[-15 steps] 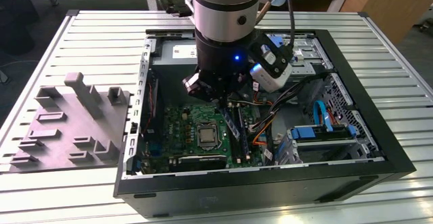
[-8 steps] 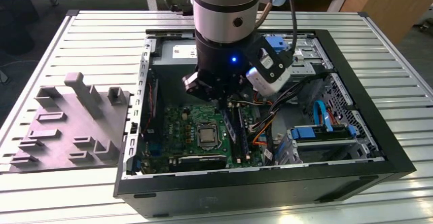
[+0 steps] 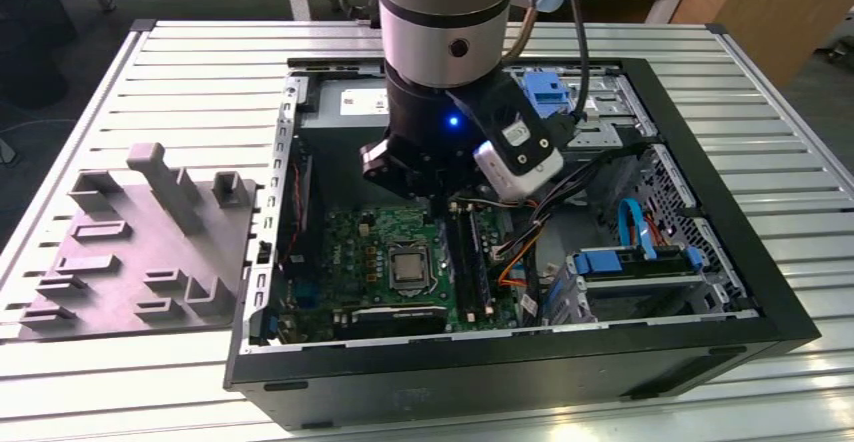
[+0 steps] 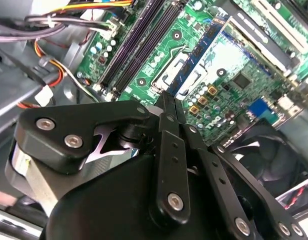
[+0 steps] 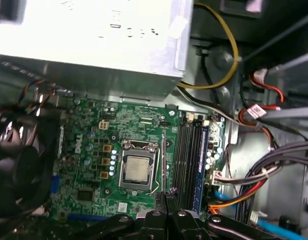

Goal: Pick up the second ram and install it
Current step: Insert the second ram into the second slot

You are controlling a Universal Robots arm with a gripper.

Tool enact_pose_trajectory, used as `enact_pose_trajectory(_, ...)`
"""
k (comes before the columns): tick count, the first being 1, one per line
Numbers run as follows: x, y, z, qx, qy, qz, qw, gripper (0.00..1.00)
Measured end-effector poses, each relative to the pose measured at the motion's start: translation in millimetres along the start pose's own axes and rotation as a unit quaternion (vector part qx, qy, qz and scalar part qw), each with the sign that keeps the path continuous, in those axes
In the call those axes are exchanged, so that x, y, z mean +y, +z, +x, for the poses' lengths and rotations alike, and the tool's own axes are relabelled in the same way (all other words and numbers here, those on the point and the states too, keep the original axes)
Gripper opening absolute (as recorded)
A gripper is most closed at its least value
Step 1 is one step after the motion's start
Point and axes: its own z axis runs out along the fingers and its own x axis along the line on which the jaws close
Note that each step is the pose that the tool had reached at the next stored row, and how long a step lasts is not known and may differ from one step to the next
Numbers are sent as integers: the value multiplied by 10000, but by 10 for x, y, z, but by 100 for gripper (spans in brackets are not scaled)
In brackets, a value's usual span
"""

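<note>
Slatted metal table (image 3: 747,57) with the open PC case (image 3: 534,367) lying on it. The grey holder tray (image 3: 134,252) sits just beside the case, on the exterior view's left.

You've got the gripper (image 3: 438,200) down inside the case, over the motherboard (image 3: 380,252). It's near the CPU socket (image 3: 404,262) and the RAM slots (image 3: 467,262).

In the second wrist view the gripper (image 4: 169,100) is pinched narrow on the second ram (image 4: 201,52), a blue-green board with black chips. The stick reaches out from the fingertips, above the motherboard (image 4: 239,75) and roughly parallel to the RAM slots (image 4: 138,50). It's not seated.

In the first wrist view the gripper (image 5: 169,200) pokes in just short of the CPU socket (image 5: 136,167), with the RAM slots (image 5: 186,155) just beside that. There's a blue strip along the slot bank's outer edge; you can't tell if it's a stick or a slot.

Further back are the fan (image 5: 13,170), the cables (image 5: 274,170) and the silver power supply (image 5: 93,45).
</note>
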Motion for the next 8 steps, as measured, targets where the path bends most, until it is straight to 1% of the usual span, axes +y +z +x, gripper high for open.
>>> enact_pose_trajectory(2, 0, 1, 0, -5, 169, 9, 9999, 11)
enact_pose_trajectory(8, 0, 5, -2, -6, 209, 11, 9998, 11)
